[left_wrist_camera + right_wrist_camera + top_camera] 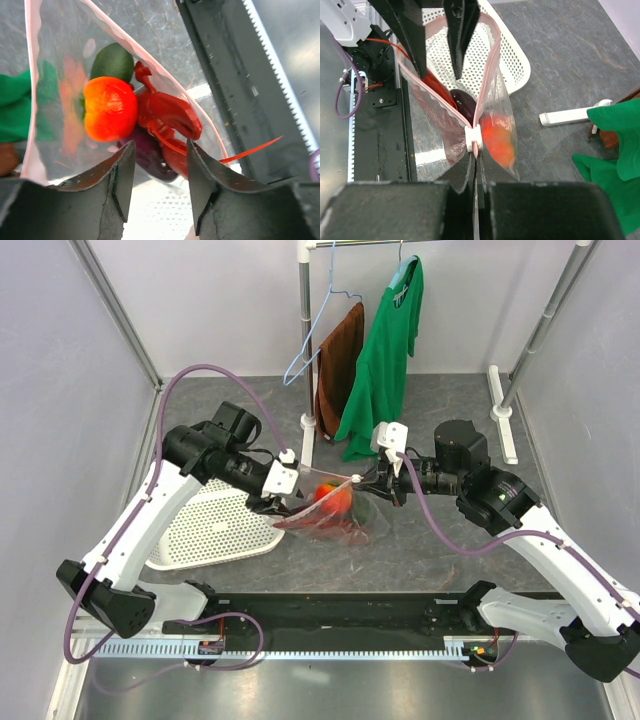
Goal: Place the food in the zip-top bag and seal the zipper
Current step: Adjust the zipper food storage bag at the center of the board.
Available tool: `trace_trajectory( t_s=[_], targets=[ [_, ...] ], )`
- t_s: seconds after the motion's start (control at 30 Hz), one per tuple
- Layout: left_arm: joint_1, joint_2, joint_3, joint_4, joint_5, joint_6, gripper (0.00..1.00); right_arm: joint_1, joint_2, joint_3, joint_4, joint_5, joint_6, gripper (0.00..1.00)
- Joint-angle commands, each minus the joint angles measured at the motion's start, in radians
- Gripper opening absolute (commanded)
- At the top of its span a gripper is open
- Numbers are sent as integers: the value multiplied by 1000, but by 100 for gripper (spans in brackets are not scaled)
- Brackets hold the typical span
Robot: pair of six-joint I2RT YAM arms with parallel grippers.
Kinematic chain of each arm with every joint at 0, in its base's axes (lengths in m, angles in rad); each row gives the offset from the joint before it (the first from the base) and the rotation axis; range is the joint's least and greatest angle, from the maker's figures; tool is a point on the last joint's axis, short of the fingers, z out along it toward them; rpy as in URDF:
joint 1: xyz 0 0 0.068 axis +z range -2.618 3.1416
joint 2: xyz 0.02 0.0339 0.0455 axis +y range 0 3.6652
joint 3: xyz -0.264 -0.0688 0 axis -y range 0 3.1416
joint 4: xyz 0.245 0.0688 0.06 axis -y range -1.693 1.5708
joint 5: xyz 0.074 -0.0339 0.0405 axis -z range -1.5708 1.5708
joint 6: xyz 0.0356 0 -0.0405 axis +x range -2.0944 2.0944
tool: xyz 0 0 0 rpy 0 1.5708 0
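Two grippers meet over the middle of the table [450, 540]. The zip-top bag [345, 525] spans the gap between them, just beside the right edge of the white perforated basket [205, 530].

Right gripper [476, 167]: jaws pressed together on one end of the bag's mouth, with a thin fold of plastic pinched between them. A white slider [474, 139] sits on the zipper [487, 75] just ahead of the fingertips. From the slider the two pink strips spread apart toward the left arm, so the mouth gapes along most of its length.

Left gripper [157, 170]: jaws apart at the opposite end of the mouth, with nothing clamped. Whether either of its dark fingers [462, 30] touches the plastic cannot be told.

Contents, seen through the clear plastic from the left wrist:
- The orange-red bell pepper lies against the dark green avocado-like piece [112, 61].
- The red lobster [167, 117] touches the pepper's other side.
- The dark eggplant lies just behind both, partly hidden by the fingers.

All four pieces are inside the bag. Whether its lower edge rests on the table cannot be told.

Far edge of the table: a green shirt [385, 360] and a brown garment [338, 370] on a blue hanger [315, 340] hang from a rack.
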Motion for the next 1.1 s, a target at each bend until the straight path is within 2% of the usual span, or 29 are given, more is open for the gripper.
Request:
trace_trajectory(
  t_s=[0.0,0.23,0.4,0.47,0.67,0.83,0.9,0.97,1.0,1.03,1.07],
  targets=[
    [14,-19,15,-139,-33,216,54,0,-21,12,49,-62,-52,0],
    [24,-32,8,-151,-134,313,51,0,-25,5,50,-60,-67,0],
    [17,-47,2,-217,-64,388,47,-2,-21,3,52,-56,-68,0],
    [-1,-68,-27,-217,-77,439,45,0,-18,5,55,-56,-64,0],
    [-91,-27,-49,-217,-97,408,40,0,-6,8,60,-49,-57,0],
    [-93,-13,-49,-217,-82,384,39,0,-12,6,58,-43,-60,0],
    [-93,-13,-46,-215,-67,362,38,0,-13,6,58,-45,-67,0],
    [-92,8,10,-196,-47,254,38,1,-15,5,60,-46,-72,0],
    [-92,23,41,-170,-32,179,38,0,-15,3,61,-49,-74,0],
    [-89,57,76,-127,-25,26,38,0,-18,2,64,-49,-74,0],
    [-73,79,160,-125,13,-24,40,1,-19,0,66,-51,-72,0]
  ],
)
